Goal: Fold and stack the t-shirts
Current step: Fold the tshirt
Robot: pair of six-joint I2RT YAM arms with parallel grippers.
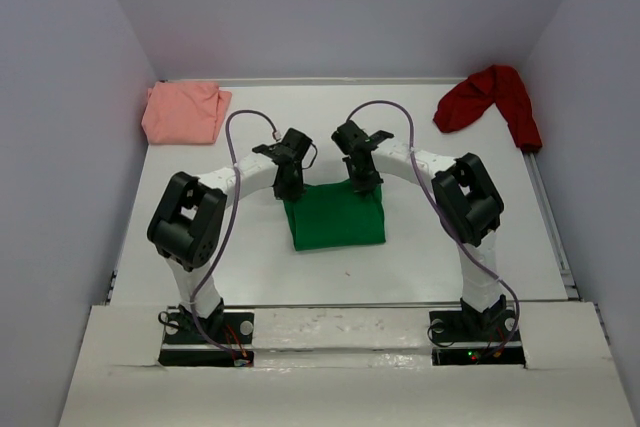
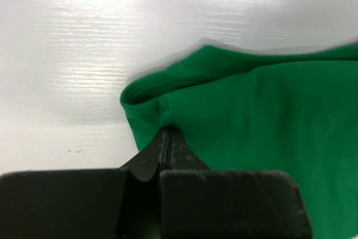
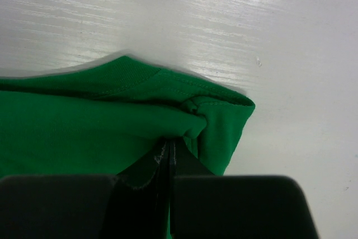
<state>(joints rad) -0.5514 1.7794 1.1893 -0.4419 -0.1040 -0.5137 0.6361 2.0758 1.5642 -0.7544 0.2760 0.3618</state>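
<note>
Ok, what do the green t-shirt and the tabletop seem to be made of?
The green t-shirt: soft matte knit cloth, likely cotton jersey; stitched hem, rounded folds, bunching at the pinched corners. The tabletop: hard, smooth, semi-glossy white surface, perhaps painted or laminated board; streaky glare with a faint linear grain.

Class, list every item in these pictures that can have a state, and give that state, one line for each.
green t-shirt: folded into a rectangle, both far corners pinched.
salmon-pink t-shirt: roughly folded, lying alone at far left.
dark red t-shirt: crumpled, not folded, at far right.
left gripper: shut on a corner of the green t-shirt.
right gripper: shut on the other corner.
</note>
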